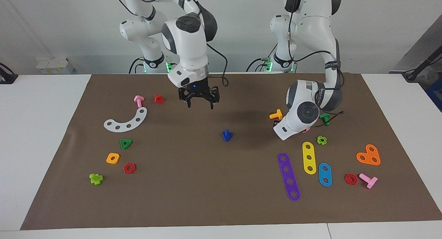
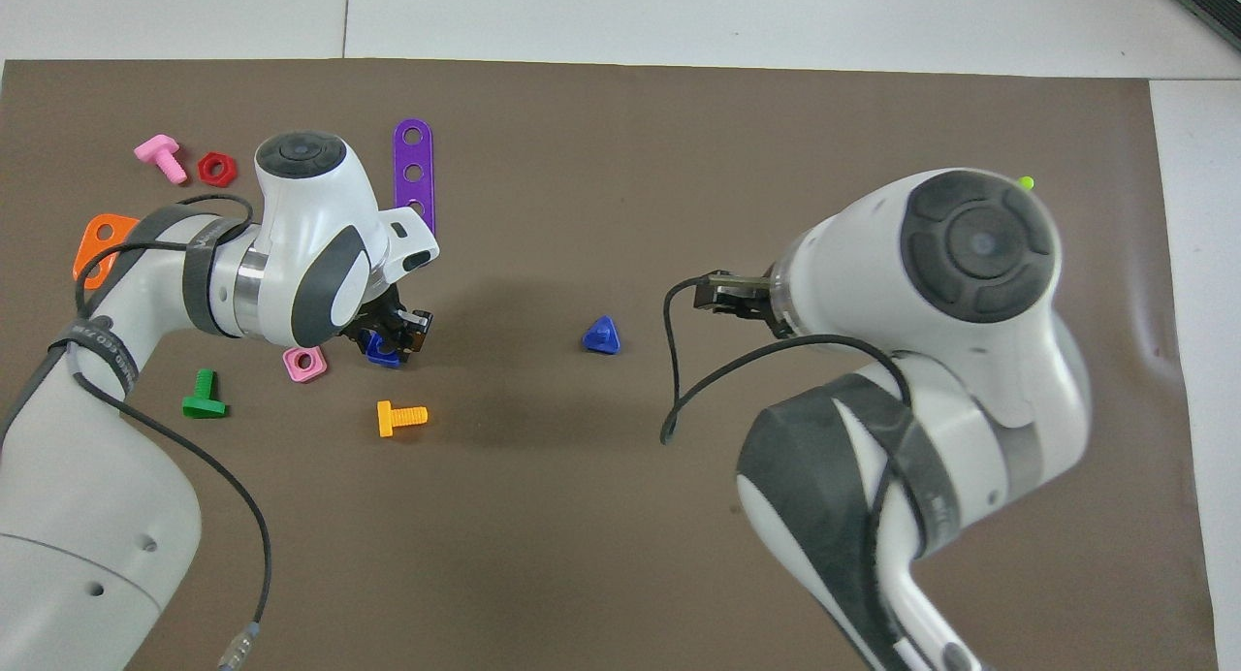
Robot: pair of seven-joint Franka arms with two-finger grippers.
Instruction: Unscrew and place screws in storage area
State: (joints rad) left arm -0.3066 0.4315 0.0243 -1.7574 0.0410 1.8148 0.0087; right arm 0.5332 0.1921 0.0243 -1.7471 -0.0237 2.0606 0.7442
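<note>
Mid-mat lies the blue screw (image 1: 227, 135), clear of everything, well apart from the white arc strip (image 1: 126, 121). My right pincer (image 1: 199, 101) hangs spread above bare mat; my left pincer (image 2: 396, 333) sits low at a blue nut (image 2: 380, 349), its state hidden, beside a pink nut (image 2: 304, 364) and orange bolt (image 2: 400, 418).

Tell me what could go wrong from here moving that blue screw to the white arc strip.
1. The blue screw is small and lies loose on the mat; the open right gripper could nudge it away rather than grip it.
2. Near the white arc strip, a pink bolt and red bolt could get bumped on release.
</note>
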